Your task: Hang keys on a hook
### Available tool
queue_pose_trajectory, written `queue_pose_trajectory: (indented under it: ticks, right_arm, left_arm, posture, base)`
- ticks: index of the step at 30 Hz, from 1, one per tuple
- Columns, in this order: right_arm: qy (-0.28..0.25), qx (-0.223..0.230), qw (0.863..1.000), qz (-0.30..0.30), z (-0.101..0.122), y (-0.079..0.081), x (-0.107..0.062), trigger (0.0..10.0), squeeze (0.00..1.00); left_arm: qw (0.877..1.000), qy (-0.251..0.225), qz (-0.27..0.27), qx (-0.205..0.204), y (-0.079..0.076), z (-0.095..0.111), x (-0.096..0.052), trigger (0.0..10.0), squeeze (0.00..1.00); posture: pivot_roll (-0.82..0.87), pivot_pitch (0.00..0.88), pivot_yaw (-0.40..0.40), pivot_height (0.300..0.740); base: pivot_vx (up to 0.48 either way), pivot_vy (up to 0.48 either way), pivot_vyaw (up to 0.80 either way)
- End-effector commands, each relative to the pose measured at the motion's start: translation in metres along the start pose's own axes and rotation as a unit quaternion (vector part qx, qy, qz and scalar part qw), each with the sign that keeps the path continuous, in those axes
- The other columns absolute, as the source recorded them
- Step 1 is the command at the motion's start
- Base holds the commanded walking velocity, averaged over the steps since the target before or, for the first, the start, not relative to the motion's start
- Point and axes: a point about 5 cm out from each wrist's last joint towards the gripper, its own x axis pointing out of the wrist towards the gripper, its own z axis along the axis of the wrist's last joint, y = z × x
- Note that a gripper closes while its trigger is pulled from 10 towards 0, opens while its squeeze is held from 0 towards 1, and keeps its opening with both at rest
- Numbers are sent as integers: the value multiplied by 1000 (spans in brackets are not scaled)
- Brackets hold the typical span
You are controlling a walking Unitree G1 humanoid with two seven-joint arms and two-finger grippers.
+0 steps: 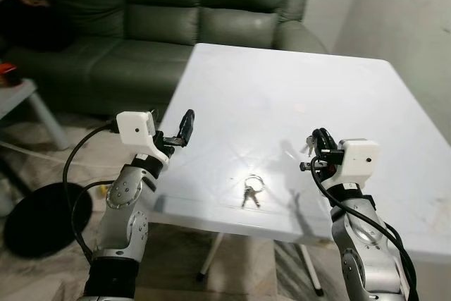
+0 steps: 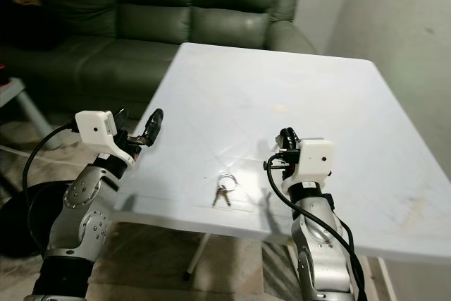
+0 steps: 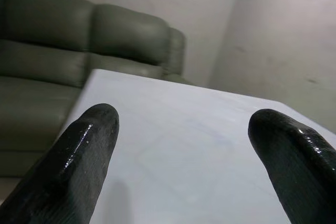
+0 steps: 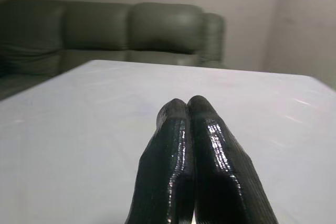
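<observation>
A bunch of keys (image 1: pixel 251 190) on a metal ring lies flat on the white table (image 1: pixel 296 82), close to its near edge. My left gripper (image 1: pixel 185 127) hovers at the table's left edge, up and to the left of the keys. In the left wrist view its fingers (image 3: pixel 86 145) stand wide apart with nothing between them. My right gripper (image 1: pixel 316 147) hangs just above the table to the right of the keys, a short way off. Its fingertips (image 4: pixel 178 114) are pressed together and hold another small bunch of keys.
A dark green leather sofa (image 1: pixel 141 19) stands behind the table. A low pale side table (image 1: pixel 17 96) is at the far left, and a black round base (image 1: pixel 42 218) with a cable lies on the floor. A pale wall (image 1: pixel 409 12) rises on the right.
</observation>
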Motion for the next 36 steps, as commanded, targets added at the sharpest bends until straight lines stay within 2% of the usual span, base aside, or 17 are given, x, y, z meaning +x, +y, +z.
queue_pose_trajectory:
  ticks: [1,6,8,14,20,36]
  right_arm:
    - [6,-6,1000,-8,-1,-2,1,10000,0]
    - [8,-7,1000,-6,-1,0,2,10000,0]
    - [8,-7,1000,-4,-2,0,2,10000,0]
    - [12,-10,1000,-3,-3,0,1,10000,0]
    - [16,-11,1000,-1,-4,1,-1,10000,0]
    - [24,-13,1000,0,-6,2,-4,10000,0]
  left_arm:
    - [1000,9,-3,-3,-1,-2,2,10000,0]
    - [1000,17,-5,-7,-3,-5,4,10000,0]
    - [1000,20,0,-1,-3,-6,4,10000,0]
    - [999,24,7,-25,-3,-8,4,10000,0]
    - [999,37,19,-30,-3,-11,3,10000,0]
    - [999,43,18,-12,-3,-14,0,10000,0]
  posture:
    - [51,0,-39,740]
    - [51,0,-40,740]
    - [50,0,-41,740]
    - [50,0,-45,740]
    - [51,0,-47,740]
    - [47,0,-47,740]
  base:
    - [0,0,-775]
    - [0,438,-775]
    - [0,0,-775]
    - [0,0,-775]
    - [0,0,-775]
    - [0,0,-776]
